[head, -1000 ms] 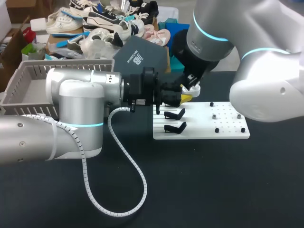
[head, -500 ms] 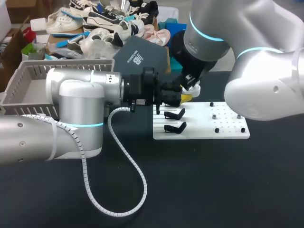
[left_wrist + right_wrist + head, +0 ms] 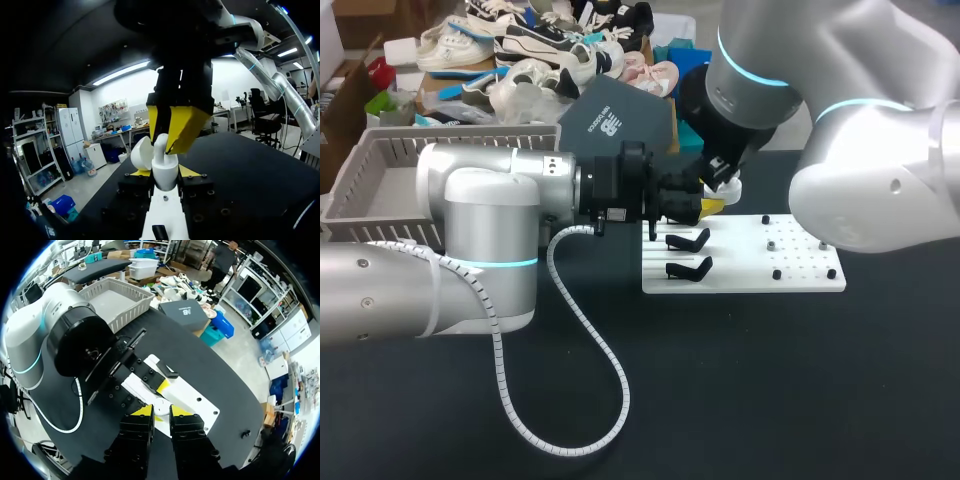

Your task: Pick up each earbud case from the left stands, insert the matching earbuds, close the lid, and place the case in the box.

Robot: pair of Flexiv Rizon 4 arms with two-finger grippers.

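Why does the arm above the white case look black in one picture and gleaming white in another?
Left wrist view: the right arm is seen from beneath, backlit, its underside in shadow, while the earbud case catches light. Head view: overhead light falls on its shell, leaving a sheen.

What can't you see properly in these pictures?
- Left wrist view: the inside of the earbud case is hidden by its lid and the right pincer, so what is in it cannot be seen.
- Head view: the left pincer and right arm cover most of the case.
- Right wrist view: the right pincer covers part of the case.
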